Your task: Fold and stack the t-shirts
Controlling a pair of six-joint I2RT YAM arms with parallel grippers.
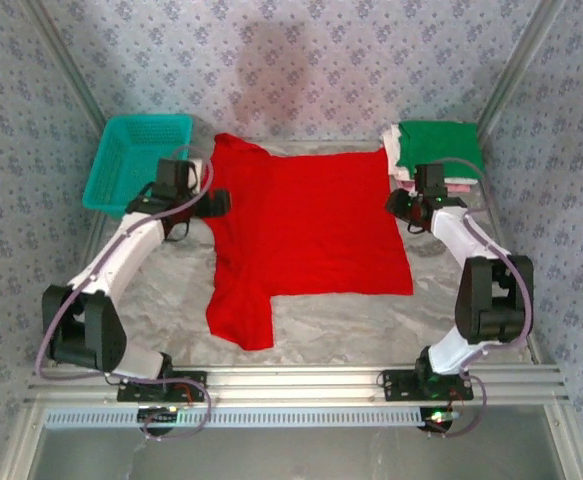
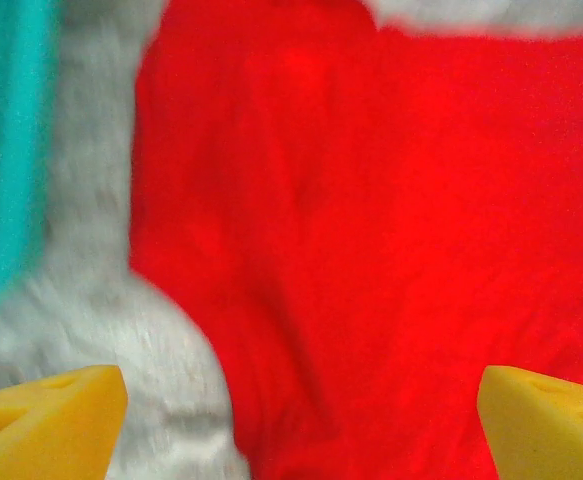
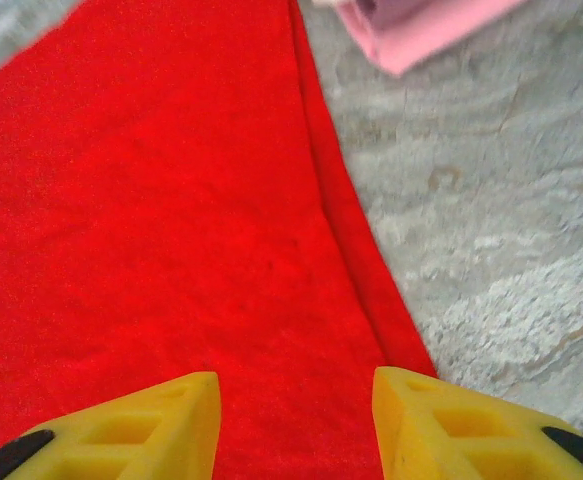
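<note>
Red t-shirt [image 1: 311, 225] lies spread flat mid-worktop [image 1: 371, 320]. Left claw [image 1: 219, 203] released, fingers wide, over shirt's left edge. Right claw [image 1: 398, 207] released, over right edge. Green t-shirt [image 1: 436, 148] tops far-right stack.

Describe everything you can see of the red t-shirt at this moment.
The red t-shirt is plain soft cloth, lying flat and mostly smooth mid-table on the grey surface. Its right edge is straight and looks doubled over; sleeve-like flaps stick out at the far left and near left. The open left gripper and open right gripper hover at its side edges; contact unclear.
</note>
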